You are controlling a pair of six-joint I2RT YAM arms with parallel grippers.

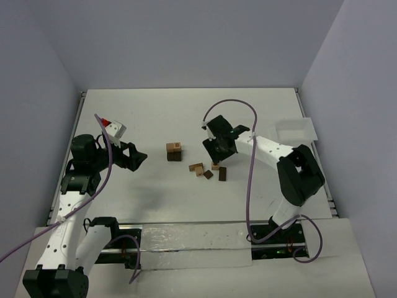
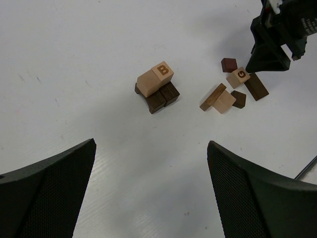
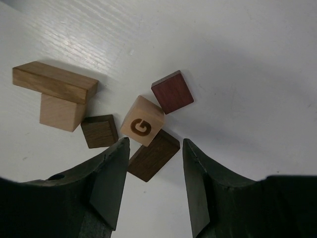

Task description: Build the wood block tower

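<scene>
wood block tower (image 2: 157,89): looking like bare sanded wood, matt, grain showing on the pale block
G block (image 3: 142,127): pale smooth wood, letter looking burnt in
reddish block (image 3: 172,91): wood, giving off a slight sheen
table (image 3: 247,59): white, showing fine ribbed lines, shining softly
left gripper (image 2: 151,143): pads (image 2: 49,193) showing a mesh-like texture, matt black
right gripper (image 3: 156,144): fingers (image 3: 106,183) looking like smooth dark plastic
tray (image 1: 296,130): looking like thin white plastic

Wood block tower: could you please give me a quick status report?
Left gripper open, hovering clear. Right gripper open, hovering above dark brown block beside G block. Wood block tower two layers, B block on top. Nothing blocking it.
</scene>
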